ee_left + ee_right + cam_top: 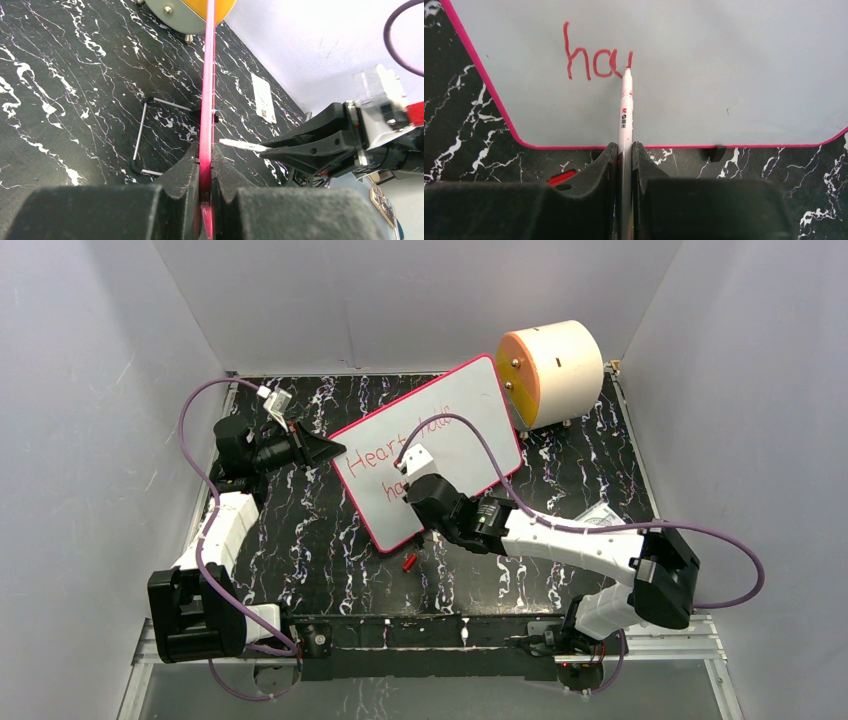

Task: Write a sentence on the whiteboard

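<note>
The whiteboard (455, 425) stands tilted on the dark table, white with a pink-red rim. My left gripper (325, 450) is shut on its left edge; the left wrist view shows the rim (207, 100) edge-on between the jaws. My right gripper (412, 492) is shut on a white marker (625, 110), whose red tip touches the board. The sentence (390, 450) in red reads "Heart" and a second word on the upper line. On the lower line the right wrist view shows the letters "ha" and an unfinished stroke (596, 57). My right gripper also shows in the left wrist view (300, 145).
A cream cylinder with an orange face (552, 370) stands at the back right. A red marker cap (409, 561) lies on the table below the board. A wire stand (142, 135) props the board from behind. A white card (600, 515) lies at the right. Grey walls enclose the table.
</note>
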